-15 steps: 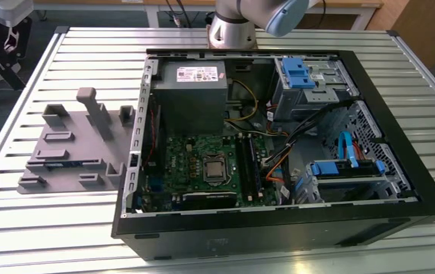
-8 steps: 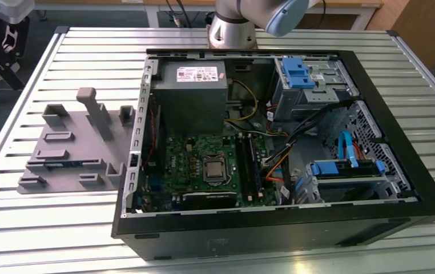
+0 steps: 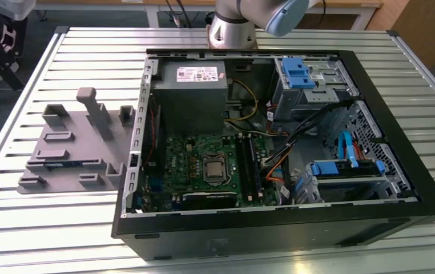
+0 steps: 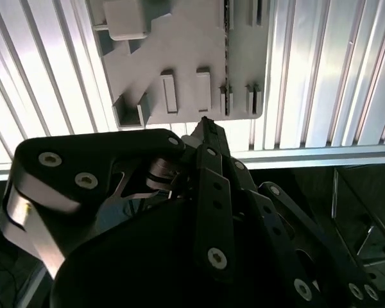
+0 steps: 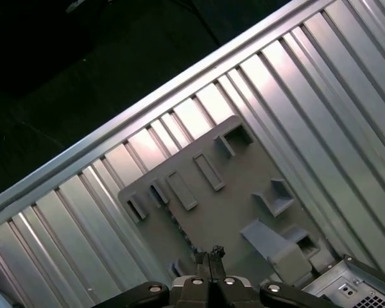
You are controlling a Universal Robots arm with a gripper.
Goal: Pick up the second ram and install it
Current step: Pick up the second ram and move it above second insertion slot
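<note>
Exterior view: the thin green-blue memory stick (image 3: 52, 165) sits low in the grey plastic fixture with upright posts (image 3: 76, 151), on the slatted metal table (image 3: 19, 225), off to the exterior view's left of the open black PC case (image 3: 278, 228). Second wrist view: my black linkage gripper (image 4: 206, 127) hangs above the fixture's edge with its fingers pinched together and nothing between them. First wrist view: it's also closed up and empty over the fixture.

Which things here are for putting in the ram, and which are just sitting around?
For the job: gripper, ram stick on edge in the grey fixture, motherboard, its long black slots.
Just lying about: power supply, blue drive bay, cables.
</note>
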